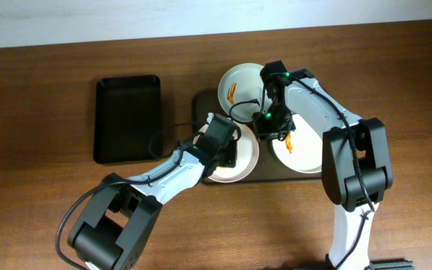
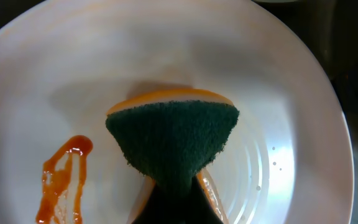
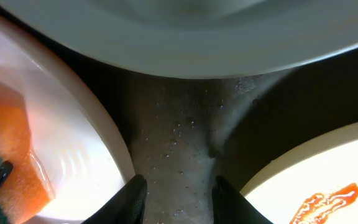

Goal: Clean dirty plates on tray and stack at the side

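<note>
Three white plates lie on the dark brown tray [image 1: 203,105]. My left gripper [image 1: 222,146] is shut on an orange sponge with a green scouring face [image 2: 174,140], held just over the front-left plate [image 1: 246,156], which carries a sauce smear [image 2: 61,180]. Whether the sponge touches the plate is unclear. My right gripper [image 1: 274,127] hangs open, nothing between its fingers, low over the wet bare tray [image 3: 179,124] between the plates. The back plate [image 1: 238,84] and the right plate [image 1: 304,155] each show orange sauce; the right plate's smear [image 3: 340,196] is close to my right finger.
A smaller black tray [image 1: 128,118] lies on the wooden table left of the brown tray. Both arms reach over the tray's middle, close together. Bare wood stretches in front of the tray and to the far right.
</note>
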### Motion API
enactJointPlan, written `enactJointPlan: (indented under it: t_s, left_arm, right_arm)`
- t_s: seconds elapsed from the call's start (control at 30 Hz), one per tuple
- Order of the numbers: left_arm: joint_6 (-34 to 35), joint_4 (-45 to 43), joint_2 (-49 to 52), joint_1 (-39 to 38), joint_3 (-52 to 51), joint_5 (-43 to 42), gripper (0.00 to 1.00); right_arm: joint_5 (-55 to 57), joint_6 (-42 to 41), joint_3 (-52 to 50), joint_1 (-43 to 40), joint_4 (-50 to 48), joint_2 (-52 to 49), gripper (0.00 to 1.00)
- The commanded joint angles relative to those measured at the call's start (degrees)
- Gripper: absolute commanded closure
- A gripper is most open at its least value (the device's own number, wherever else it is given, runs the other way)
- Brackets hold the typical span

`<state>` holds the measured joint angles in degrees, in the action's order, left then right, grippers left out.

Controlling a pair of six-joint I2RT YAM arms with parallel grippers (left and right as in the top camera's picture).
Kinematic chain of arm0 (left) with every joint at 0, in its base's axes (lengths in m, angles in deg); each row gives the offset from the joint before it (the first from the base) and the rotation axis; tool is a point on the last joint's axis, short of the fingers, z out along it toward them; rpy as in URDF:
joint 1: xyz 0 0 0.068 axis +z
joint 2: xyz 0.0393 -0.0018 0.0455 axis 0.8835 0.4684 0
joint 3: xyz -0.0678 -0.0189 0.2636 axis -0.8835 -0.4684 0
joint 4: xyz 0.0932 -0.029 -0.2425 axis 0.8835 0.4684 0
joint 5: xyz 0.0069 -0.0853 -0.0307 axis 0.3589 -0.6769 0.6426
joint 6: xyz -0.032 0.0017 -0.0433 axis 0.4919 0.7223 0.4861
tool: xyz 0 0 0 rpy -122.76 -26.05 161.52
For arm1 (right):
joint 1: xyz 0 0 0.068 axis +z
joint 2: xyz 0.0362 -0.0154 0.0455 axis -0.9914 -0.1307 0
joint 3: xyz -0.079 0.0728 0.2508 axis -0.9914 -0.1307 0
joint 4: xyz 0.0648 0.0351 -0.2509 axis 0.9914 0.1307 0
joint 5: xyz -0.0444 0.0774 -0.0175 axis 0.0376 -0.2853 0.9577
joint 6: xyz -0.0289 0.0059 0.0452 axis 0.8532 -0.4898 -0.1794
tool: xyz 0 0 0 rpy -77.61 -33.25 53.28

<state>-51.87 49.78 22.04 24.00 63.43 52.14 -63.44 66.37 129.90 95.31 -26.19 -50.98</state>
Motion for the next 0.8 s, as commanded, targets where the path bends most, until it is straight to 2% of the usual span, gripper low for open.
enactJointPlan:
  t_s: [0.0,0.1,0.37,0.4,0.53,0.6,0.77]
  left_arm:
    - [0.5,-0.2,0.0,0.5,-0.3,0.0,1.00]
    - [0.5,-0.4,0.0,0.5,-0.3,0.0,1.00]
    - [0.5,-0.4,0.0,0.5,-0.3,0.0,1.00]
    - [0.5,-0.4,0.0,0.5,-0.3,0.0,1.00]
    - [0.5,-0.4,0.0,0.5,-0.3,0.0,1.00]
    - [0.5,-0.4,0.0,0.5,-0.3,0.0,1.00]
    - [0.5,-0.6,0.0,0.5,-0.3,-0.1,1.00]
  right_arm:
    - [-5.6,0.7,1.0,-0.8,2.2,-0.5,0.63]
    - [-13.4,5.2,3.0,-3.4,5.0,-0.5,0.62]
    - [-11.4,5.6,0.7,-1.9,0.7,-0.5,0.59]
    - [-11.3,5.6,0.2,-1.9,-0.2,-0.5,0.64]
    - [-9.6,5.6,-2.9,-1.9,-3.7,-0.5,0.69]
    - [-9.6,5.6,-4.7,-1.9,-4.8,-0.5,0.78]
    - [-9.9,4.0,-8.5,-1.8,-8.6,-0.5,0.89]
